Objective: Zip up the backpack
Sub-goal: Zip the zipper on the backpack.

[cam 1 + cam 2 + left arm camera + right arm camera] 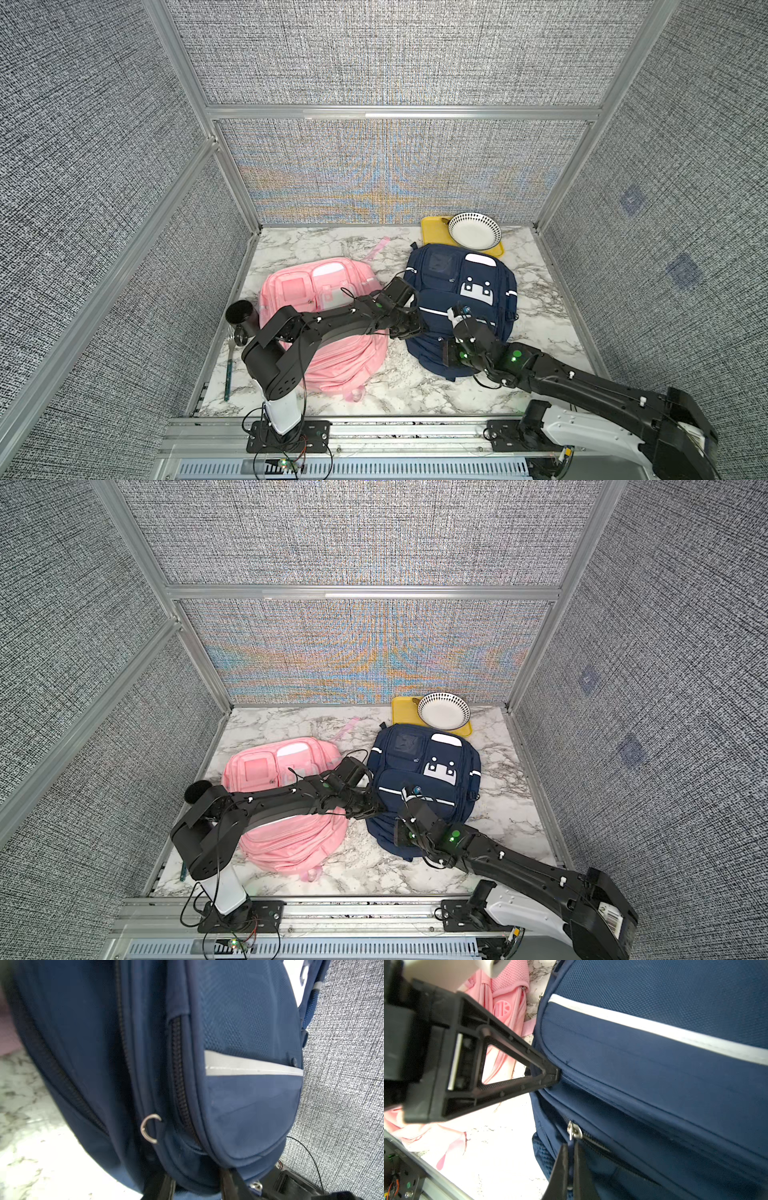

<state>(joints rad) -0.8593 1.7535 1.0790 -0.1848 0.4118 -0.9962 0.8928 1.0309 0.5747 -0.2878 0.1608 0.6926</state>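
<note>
Room: in both top views, grey woven panels [374, 54] in an aluminium frame close three sides.
Worktop: marble-patterned worktop [316, 245]; only the top views show it whole.
Navy backpack: the navy backpack [465, 291] lies flat, front up. The left gripper [417, 326] is at its side edge and the right gripper [458, 314] is over its near half.
Pink backpack: the pink backpack [328, 286] lies under the left arm, to the left of the left gripper.
Tray and bowl: a yellow tray [430, 232] carrying a dotted bowl [475, 230], well beyond both grippers at the navy backpack's far end.
Cup and fork: a black cup [241, 316] and a fork [228, 370], far to the left of the left gripper by the worktop's edge.
Jaws from above: neither opening can be told here.
Left wrist view: the left gripper's fingers [229, 1182] stand parted, with the backpack's rounded edge between them. Just ahead are a metal ring [149, 1128] and black zipper teeth [180, 1088].
Right wrist view: the right gripper is pressed together, pinching the blue zipper pull [571, 1147]. The silver slider [574, 1131] sits just past its tips. One left-gripper finger touches a backpack seam near the slider. Only this view shows the pull held.
</note>
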